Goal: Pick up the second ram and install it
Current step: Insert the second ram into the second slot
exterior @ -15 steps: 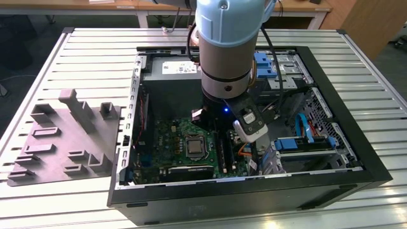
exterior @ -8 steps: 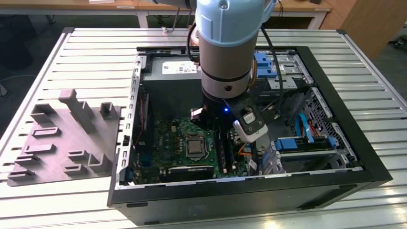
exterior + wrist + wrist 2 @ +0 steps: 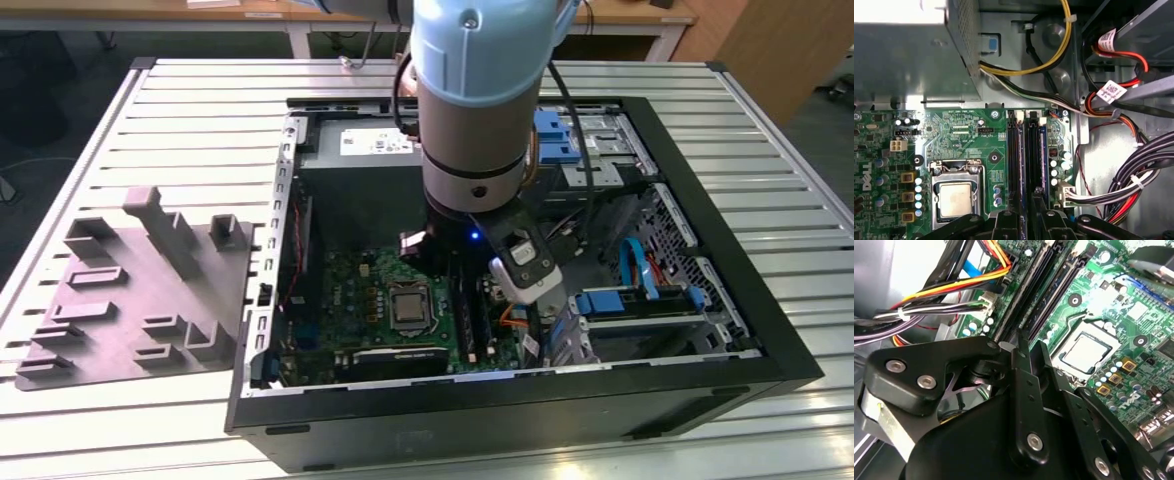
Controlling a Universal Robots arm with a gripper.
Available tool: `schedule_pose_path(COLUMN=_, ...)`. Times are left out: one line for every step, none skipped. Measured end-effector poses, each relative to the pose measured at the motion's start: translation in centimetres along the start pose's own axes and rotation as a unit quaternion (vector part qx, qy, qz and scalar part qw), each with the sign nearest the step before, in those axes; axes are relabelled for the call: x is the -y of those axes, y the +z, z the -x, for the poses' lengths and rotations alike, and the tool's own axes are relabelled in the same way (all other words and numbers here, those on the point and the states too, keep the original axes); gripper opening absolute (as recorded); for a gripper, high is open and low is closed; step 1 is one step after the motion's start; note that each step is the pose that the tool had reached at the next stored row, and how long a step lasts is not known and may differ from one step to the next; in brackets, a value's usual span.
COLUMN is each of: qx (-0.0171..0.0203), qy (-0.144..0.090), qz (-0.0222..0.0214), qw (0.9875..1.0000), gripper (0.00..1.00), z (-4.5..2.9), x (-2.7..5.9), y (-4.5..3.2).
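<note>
My gripper (image 3: pixel 470 285) is low inside the open computer case (image 3: pixel 534 390), over the long black memory slots (image 3: pixel 1026 150) of the green motherboard (image 3: pixel 964 135). In both wrist views its black fingers (image 3: pixel 1021 355) stand close together, in line with the slots. The second ram (image 3: pixel 1025 170) shows edge-on as a thin dark strip running out from between the fingers (image 3: pixel 1004 220) and along the slots. It looks down at slot level; how deep it sits I cannot tell. The silver processor socket (image 3: pixel 954 197) lies beside the slots.
Bundles of black, red and yellow cables (image 3: pixel 1134 175) crowd the side of the slots away from the socket. The metal power supply box (image 3: pixel 904 50) stands beyond the board. Blue drive bays (image 3: pixel 641 300) fill the case's right part in the exterior view. A grey parts fixture (image 3: pixel 134 290) lies on the slatted table.
</note>
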State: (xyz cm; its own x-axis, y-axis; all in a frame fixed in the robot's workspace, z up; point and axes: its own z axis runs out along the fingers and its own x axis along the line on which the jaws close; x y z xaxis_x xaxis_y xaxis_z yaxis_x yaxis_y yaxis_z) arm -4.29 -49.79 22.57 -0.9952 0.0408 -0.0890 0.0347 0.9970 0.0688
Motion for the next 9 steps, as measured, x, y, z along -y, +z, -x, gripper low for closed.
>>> schedule_pose_path(qx=0.0000, qy=0.000, qz=0.0000, qw=1.0000, gripper=0.25, z=-0.01, x=0.07, y=0.12)
schedule_pose_path(qx=0.0000, qy=0.000, qz=0.0001, qw=1.0000, gripper=0.25, z=-0.02, x=0.13, y=0.26)
schedule_pose_path(qx=0.0000, qy=0.000, qz=0.0001, qw=1.0000, gripper=0.25, z=-0.02, x=0.18, y=0.40)
schedule_pose_path(qx=0.0000, qy=0.000, qz=0.0001, qw=1.0000, gripper=0.25, z=-0.03, x=0.20, y=0.49)
schedule_pose_path(qx=0.0000, qy=0.000, qz=0.0000, qw=1.0000, gripper=0.25, z=-0.03, x=0.20, y=0.55)
schedule_pose_path(qx=0.0000, qy=0.000, qz=0.0000, qw=1.0000, gripper=0.25, z=-0.04, x=0.21, y=0.67)
schedule_pose_path(qx=0.0000, qy=0.000, qz=0.0001, qw=1.0000, gripper=0.25, z=-0.05, x=0.22, y=0.84)
schedule_pose_path(qx=0.0000, qy=0.000, qz=0.0001, qw=1.0000, gripper=0.25, z=-0.06, x=0.23, y=0.96)
schedule_pose_path(qx=0.0000, qy=0.000, qz=0.0000, qw=1.0000, gripper=0.25, z=-0.07, x=0.24, y=0.98)
